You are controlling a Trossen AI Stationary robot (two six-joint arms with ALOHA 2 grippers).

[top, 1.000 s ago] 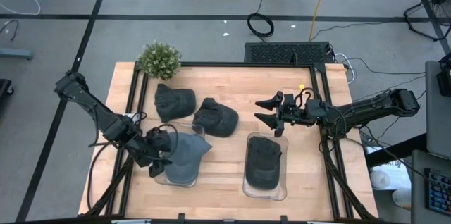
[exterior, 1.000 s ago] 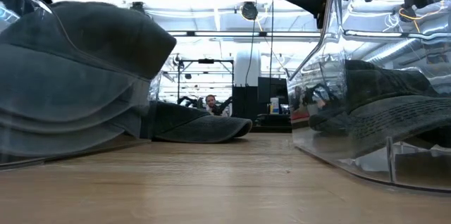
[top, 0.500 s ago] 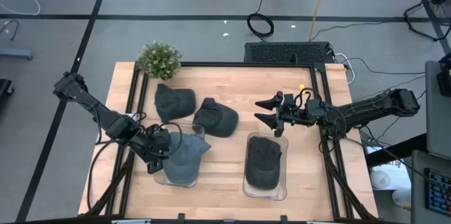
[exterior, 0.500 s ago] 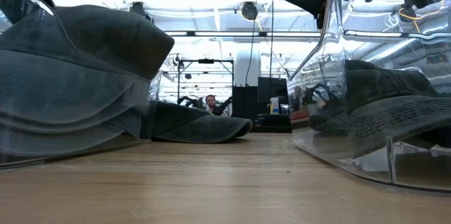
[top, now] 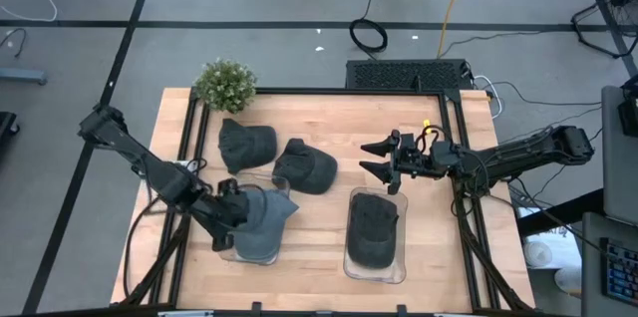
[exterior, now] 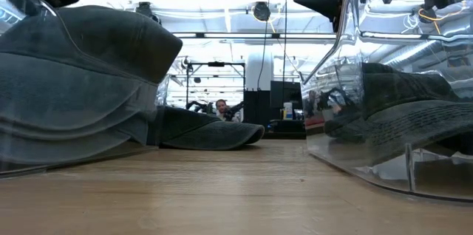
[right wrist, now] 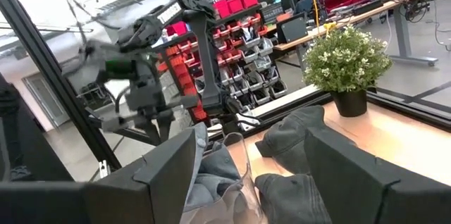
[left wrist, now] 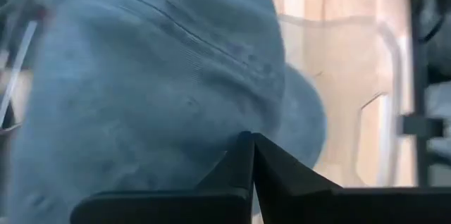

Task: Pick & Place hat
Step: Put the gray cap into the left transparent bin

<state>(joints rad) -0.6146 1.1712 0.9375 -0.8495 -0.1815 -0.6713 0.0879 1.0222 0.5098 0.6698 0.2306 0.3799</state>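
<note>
Grey hat [top: 261, 219]: in the clear tray [top: 242, 253], my left gripper [top: 231, 213] shut and empty over it, apparently for pushing it down; my right gripper [top: 379, 158], spread, waits well apart.

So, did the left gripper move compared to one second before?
Yes, slightly. In the high view the left gripper now sits a little nearer the table's front edge, away from the potted plant, and has shut beside the light hat.

Matt grey cloth hat [top: 261, 219], glossy clear plastic tray [top: 401, 269], wooden table [top: 319, 247].
</note>
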